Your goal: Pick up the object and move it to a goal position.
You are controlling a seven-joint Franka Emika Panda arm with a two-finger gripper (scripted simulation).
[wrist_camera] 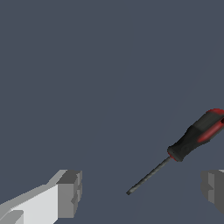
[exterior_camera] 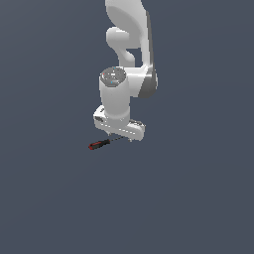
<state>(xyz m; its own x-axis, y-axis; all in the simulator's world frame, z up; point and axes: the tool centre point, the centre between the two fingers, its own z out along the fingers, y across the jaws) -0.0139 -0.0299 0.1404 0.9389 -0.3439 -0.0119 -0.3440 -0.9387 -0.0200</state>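
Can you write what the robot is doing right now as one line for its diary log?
phase: approach | gripper: open, nothing held | screwdriver: lying flat, shaft between the fingers, handle off-centre | contact: none

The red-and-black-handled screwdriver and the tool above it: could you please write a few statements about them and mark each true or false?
1. The tool is open, with neither finger touching the small red-and-black-handled screwdriver with a thin dark metal shaft. True.
2. The screwdriver is lifted clear of the plain dark grey surface. False: it appears to lie flat on it.
3. In the wrist view, the shaft tip points into the gap between the fingers. True.
4. The screwdriver's handle is blue and yellow. False: it is red and black.
5. In the exterior view, the handle lies toward that view's left of the tool. True.
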